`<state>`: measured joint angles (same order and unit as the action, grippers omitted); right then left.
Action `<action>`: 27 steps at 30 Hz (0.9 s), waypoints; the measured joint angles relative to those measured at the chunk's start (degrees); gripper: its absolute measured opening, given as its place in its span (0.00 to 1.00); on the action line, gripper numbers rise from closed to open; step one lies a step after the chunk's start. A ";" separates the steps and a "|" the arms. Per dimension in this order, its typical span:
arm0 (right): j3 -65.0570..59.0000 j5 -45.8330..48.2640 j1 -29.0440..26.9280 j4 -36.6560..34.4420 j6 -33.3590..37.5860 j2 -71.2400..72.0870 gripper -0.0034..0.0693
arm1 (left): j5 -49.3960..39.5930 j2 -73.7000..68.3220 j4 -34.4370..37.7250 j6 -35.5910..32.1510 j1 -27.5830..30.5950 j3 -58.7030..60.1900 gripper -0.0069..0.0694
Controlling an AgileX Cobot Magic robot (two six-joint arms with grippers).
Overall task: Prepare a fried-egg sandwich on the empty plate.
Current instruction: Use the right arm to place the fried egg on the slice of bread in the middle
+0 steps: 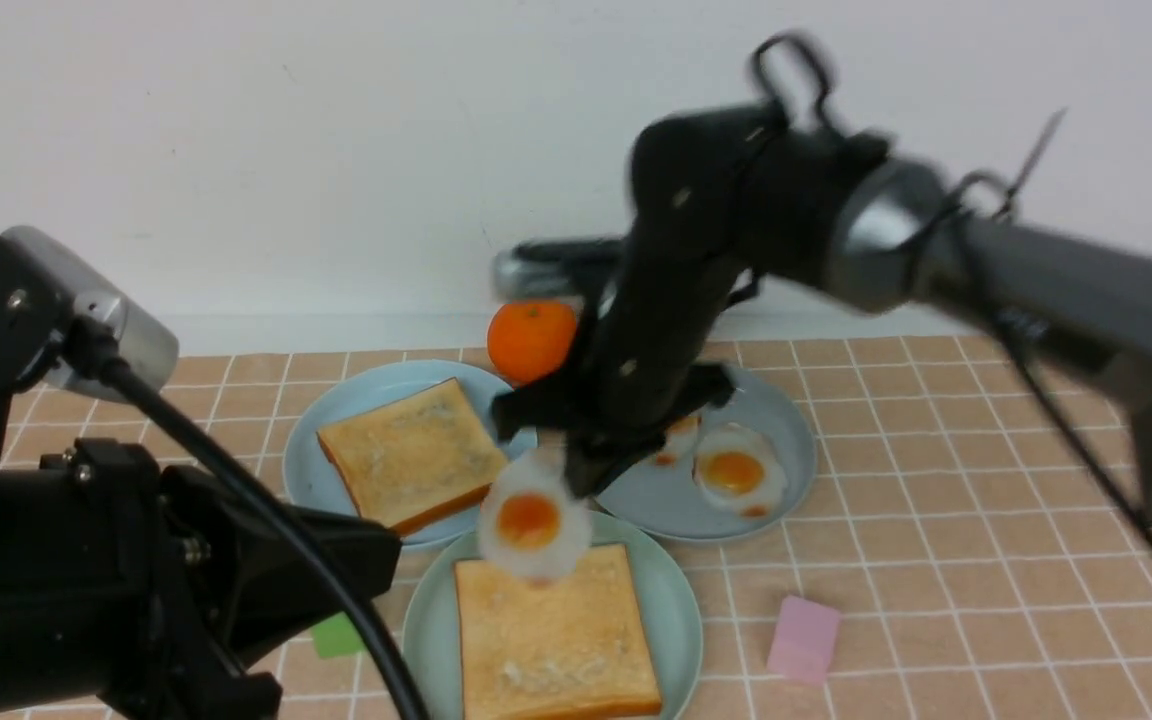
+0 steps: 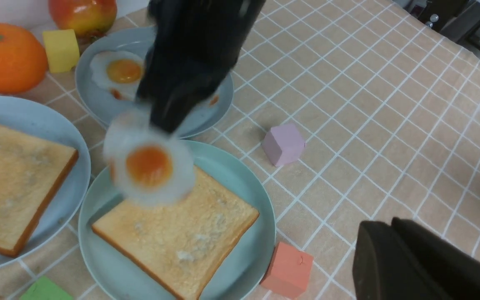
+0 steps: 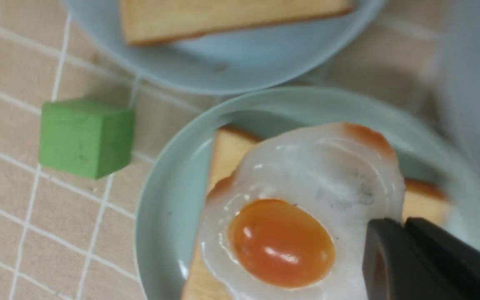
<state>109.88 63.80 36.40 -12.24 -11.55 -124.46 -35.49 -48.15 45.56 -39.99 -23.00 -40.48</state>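
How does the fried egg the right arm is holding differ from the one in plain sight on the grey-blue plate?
The held egg hangs pinched by its edge in the right tool, over the toast on the mint-green plate. The plate egg lies free on the grey-blue plate. The held egg looks tipped up and blurred, while the plate egg lies flat and sharp. Both are wavy white with an orange yolk.

One toast slice (image 1: 556, 640) is lying flat on the mint-green plate (image 1: 676, 600), the fried egg (image 1: 533, 522) hanging above its 12 o'clock edge, the second slice (image 1: 411, 455) lying at 11 o'clock.
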 joint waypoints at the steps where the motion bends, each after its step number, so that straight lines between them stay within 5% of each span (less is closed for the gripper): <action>1: 0.00 -0.26 0.52 0.05 -0.53 -1.00 0.09 | -0.04 0.00 0.00 0.00 0.00 0.00 0.14; 27: -0.01 2.00 1.31 2.01 -2.20 -0.10 0.08 | -0.75 0.00 0.00 0.00 0.00 0.00 0.19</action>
<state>109.87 65.80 37.71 -10.22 -13.75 -124.57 -36.24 -48.15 45.56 -39.99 -23.00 -40.48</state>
